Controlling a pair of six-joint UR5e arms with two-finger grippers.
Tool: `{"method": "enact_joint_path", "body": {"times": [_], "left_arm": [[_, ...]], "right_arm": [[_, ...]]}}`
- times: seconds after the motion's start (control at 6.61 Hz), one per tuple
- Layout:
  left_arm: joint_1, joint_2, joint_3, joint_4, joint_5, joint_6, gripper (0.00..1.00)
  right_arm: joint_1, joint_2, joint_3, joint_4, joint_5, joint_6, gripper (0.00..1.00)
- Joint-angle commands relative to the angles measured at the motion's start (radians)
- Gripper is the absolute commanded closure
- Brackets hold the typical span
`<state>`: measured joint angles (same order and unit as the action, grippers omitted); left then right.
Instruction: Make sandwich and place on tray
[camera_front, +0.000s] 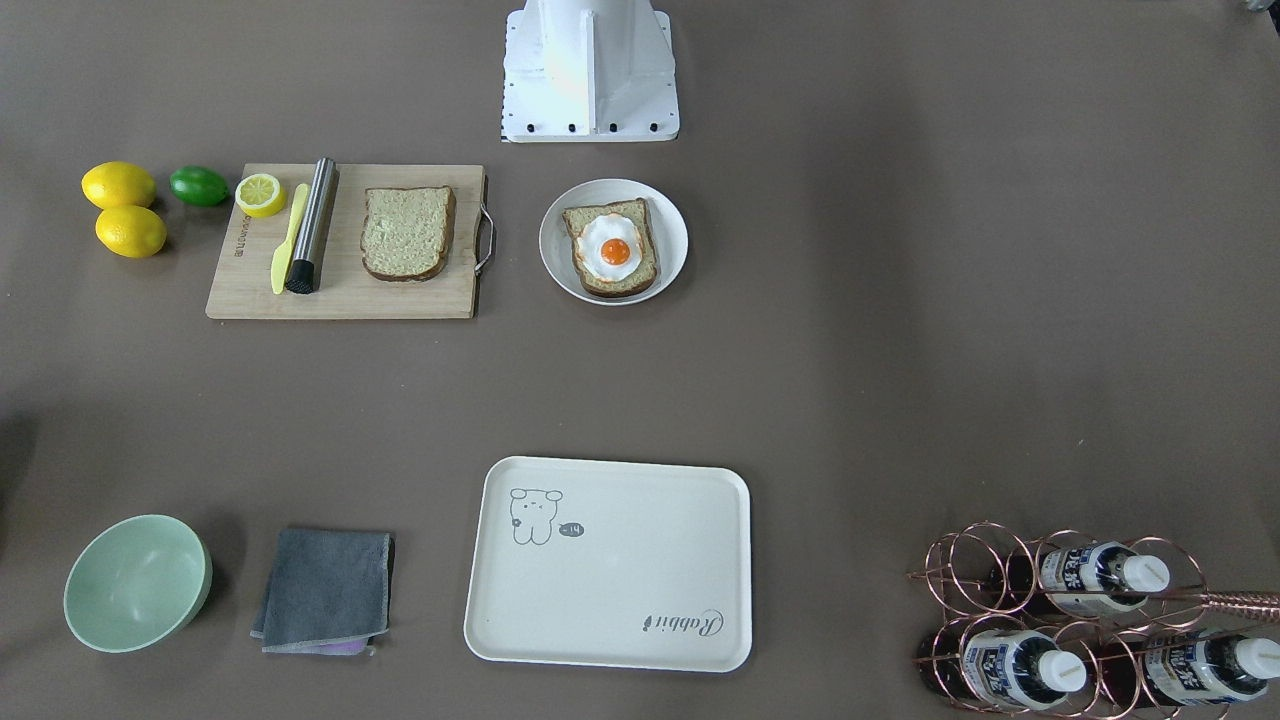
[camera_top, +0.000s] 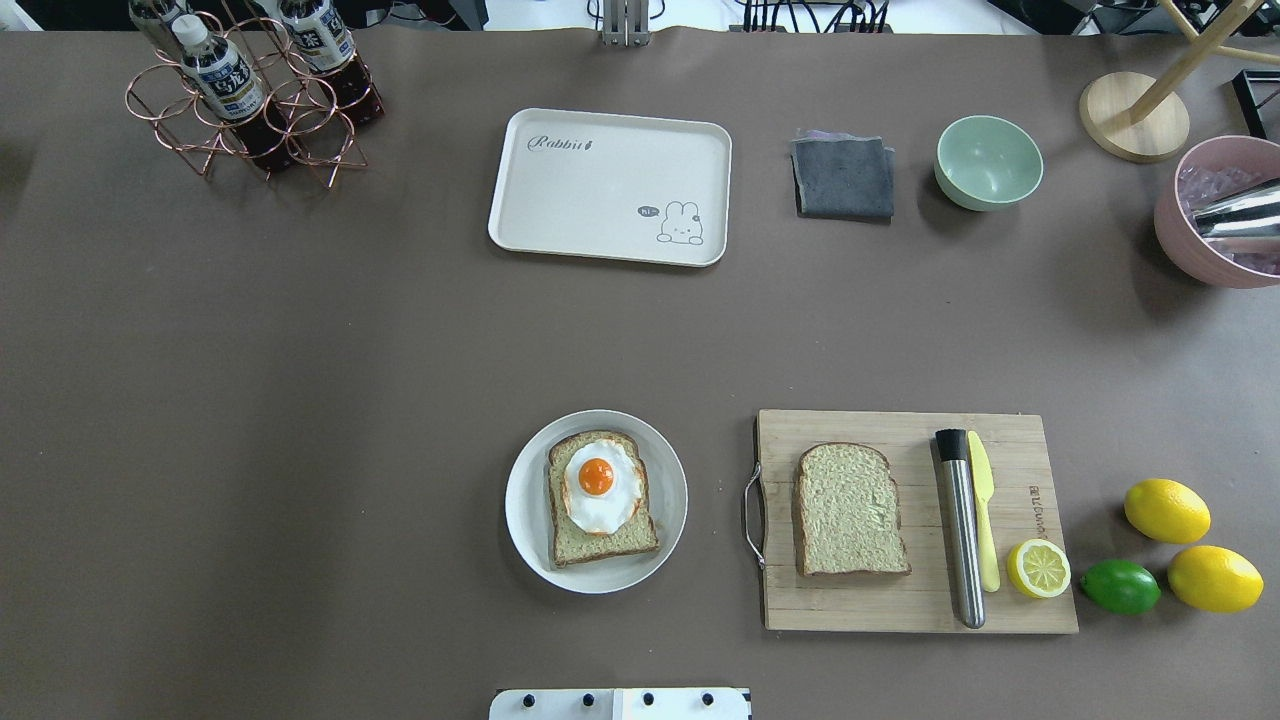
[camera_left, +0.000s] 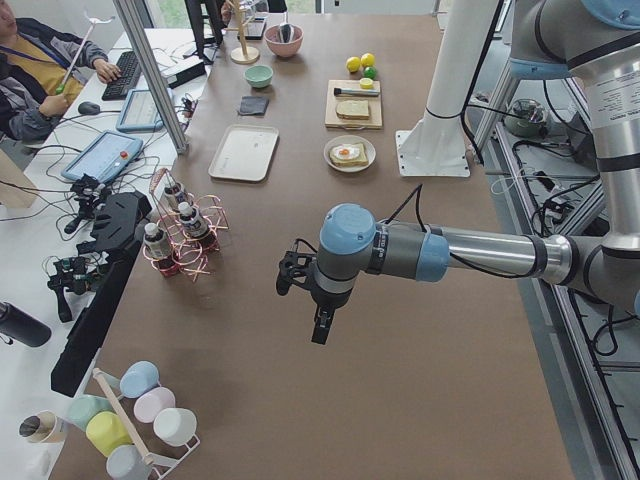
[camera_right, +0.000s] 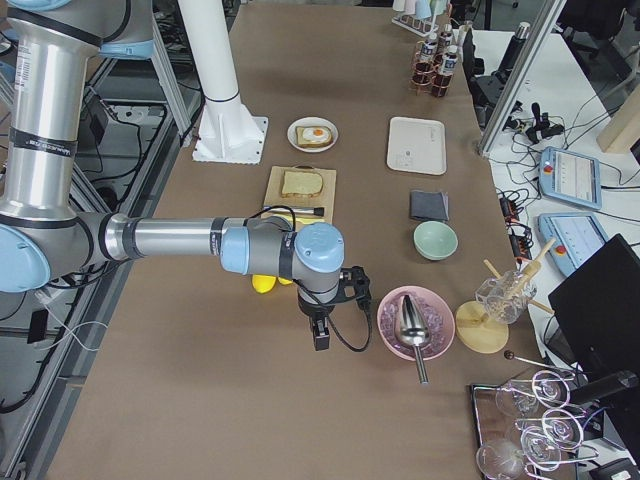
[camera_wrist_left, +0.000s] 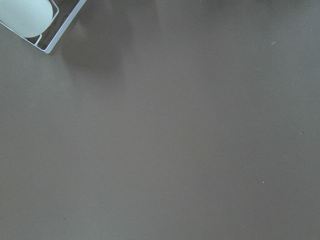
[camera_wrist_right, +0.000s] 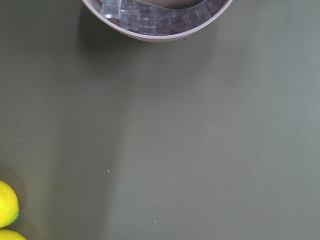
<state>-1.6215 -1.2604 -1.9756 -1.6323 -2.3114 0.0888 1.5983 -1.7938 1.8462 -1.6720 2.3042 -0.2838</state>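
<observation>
You have on the table (camera_top: 300, 400): one bread slice (camera_top: 600, 545) under the fried egg (camera_top: 596, 480) on the round plate (camera_top: 525, 520), second slice (camera_top: 850, 510) on the cutting board (camera_top: 900, 610), tray (camera_top: 600, 200) well apart; left gripper (camera_left: 320, 325) and right gripper (camera_right: 320, 335), jaws' opening cannot be told.

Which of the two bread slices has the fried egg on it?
The slice on the round white plate carries the fried egg; the other slice lies bare on the wooden cutting board.

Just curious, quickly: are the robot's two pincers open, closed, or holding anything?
Left pincer: cannot be told, seen only from the side.
Right pincer: cannot be told, same reason.
</observation>
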Motion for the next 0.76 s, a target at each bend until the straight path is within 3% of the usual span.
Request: {"method": "enact_joint_path", "body": {"times": [0.0, 0.61], "left_arm": [[0.0, -0.001, 0.0, 0.0, -0.002, -0.003, 0.03], [0.0, -0.002, -0.005, 0.0, -0.003, 0.005, 0.03]], "right_arm": [[0.0, -0.002, 0.001, 0.0, 0.001, 0.0, 0.0], [0.0, -0.001, 0.005, 0.005, 0.003, -0.005, 0.0]]}}
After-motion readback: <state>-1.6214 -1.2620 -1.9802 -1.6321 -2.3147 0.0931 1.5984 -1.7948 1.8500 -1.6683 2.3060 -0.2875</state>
